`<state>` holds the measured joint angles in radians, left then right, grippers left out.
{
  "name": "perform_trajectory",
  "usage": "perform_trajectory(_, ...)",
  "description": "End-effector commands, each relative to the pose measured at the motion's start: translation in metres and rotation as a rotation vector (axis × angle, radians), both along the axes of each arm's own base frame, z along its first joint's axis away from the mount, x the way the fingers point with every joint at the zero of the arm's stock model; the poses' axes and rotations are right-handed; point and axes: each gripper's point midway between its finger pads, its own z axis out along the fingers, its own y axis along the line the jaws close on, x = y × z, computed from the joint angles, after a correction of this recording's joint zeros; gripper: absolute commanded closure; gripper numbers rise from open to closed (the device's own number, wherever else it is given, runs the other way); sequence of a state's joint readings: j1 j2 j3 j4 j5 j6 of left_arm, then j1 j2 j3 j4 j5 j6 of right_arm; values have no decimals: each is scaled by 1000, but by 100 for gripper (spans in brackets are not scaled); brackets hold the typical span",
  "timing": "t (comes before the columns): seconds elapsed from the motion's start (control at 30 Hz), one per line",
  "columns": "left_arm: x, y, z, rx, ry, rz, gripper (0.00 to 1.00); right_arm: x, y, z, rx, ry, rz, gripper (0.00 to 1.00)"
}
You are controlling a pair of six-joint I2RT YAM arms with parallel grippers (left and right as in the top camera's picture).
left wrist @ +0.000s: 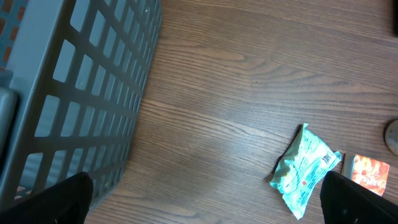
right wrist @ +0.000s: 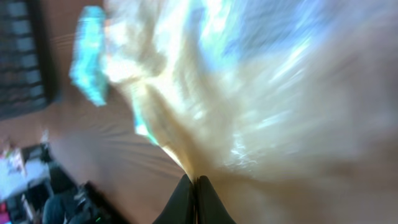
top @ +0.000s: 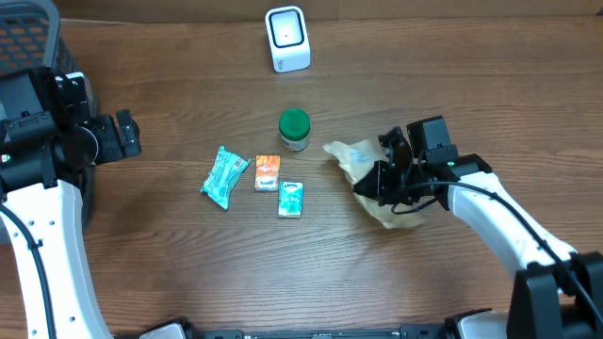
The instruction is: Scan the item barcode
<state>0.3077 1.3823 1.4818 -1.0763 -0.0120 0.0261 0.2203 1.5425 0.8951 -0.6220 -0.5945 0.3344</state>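
**Limp bag pinched, no barcode showing**

My right gripper [top: 384, 181] is clamped on a pale, crinkled plastic bag [top: 356, 158], just to the right of the green-lidded jar [top: 294, 129]. I judge the bag light, limp and slippery. The film folds over its own print, so a pinch at one edge should let it hang flat, while a hard squeeze would only crumple it. My left gripper [top: 130, 135] stands wide apart and empty, well to the left of the jar. The white scanner [top: 287, 38] sits beyond the jar. I can read no brand or writing on the bag, and the print on the orange packet [top: 268, 172] below the jar is too small to read.
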Motion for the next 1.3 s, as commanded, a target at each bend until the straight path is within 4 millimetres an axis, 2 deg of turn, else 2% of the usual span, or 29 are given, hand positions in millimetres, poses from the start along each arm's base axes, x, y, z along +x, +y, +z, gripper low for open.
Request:
perform_trajectory(0.0, 2, -2, 1, 1, -6, -17, 0, 14, -28, -10, -62, 10, -111, 96)
perform_trajectory(0.13, 2, -2, 1, 1, -6, -17, 0, 23, -50, -12, -93, -5, -162, 96)
perform_trajectory(0.27, 2, -2, 1, 1, -6, -17, 0, 21, -48, -6, -98, -13, -117, 96)
perform_trajectory(0.43, 2, -2, 1, 1, -6, -17, 0, 15, -32, 13, -136, -32, -26, 96)
perform_trajectory(0.6, 2, -2, 1, 1, -6, -17, 1, 8, -9, 45, -133, -93, 44, 96)
perform_trajectory(0.73, 2, -2, 1, 1, -6, -17, 0, -4, 18, 79, 23, -133, 103, 96)
perform_trajectory(0.83, 2, -2, 1, 1, -5, -17, 0, -3, 28, 90, 100, -115, 82, 96)
perform_trajectory(0.93, 2, -2, 1, 1, -6, -17, 0, 2, 31, 88, 141, -98, 32, 96)
perform_trajectory(1.07, 2, -2, 1, 1, -6, -17, 0, 6, 36, 74, 196, -72, -32, 96)
perform_trajectory(1.27, 2, -2, 1, 1, -6, -17, 0, -2, 23, 18, 146, -1, -142, 96)
